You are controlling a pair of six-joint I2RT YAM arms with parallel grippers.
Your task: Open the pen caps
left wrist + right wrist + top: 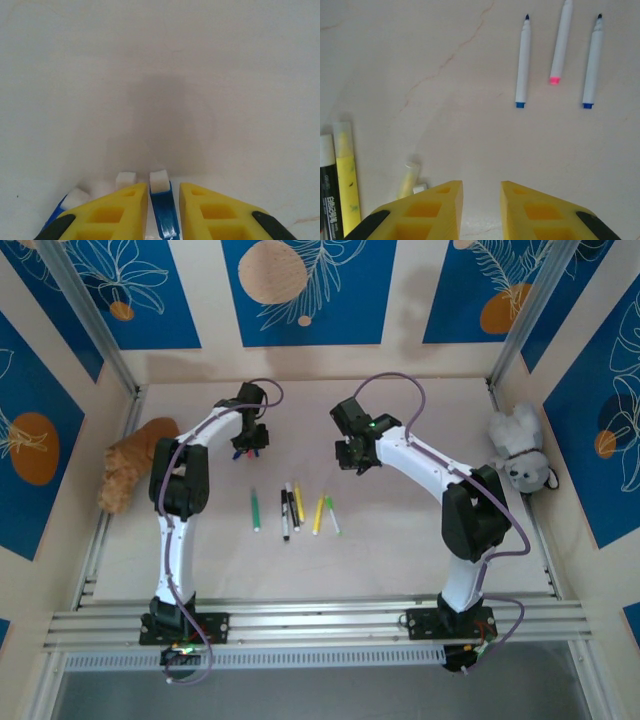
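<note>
A fluffy orange-brown plush toy (135, 462) lies at the left edge of the pale beige tabletop (400, 550), against the side wall. A grey-and-white plush animal (520, 452) sits at the right edge, near the far right corner. Silver aluminium rails (320, 622) run along the near edge. Blue wall panels with white leaf drawings and orange discs (300, 290) rise behind the far edge, between slanting aluminium posts (85, 315). A thin brownish vein (445, 62) crosses the tabletop.

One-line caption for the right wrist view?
Right gripper open and empty over the table; three white pens lie ahead, a yellow pen at left.
</note>
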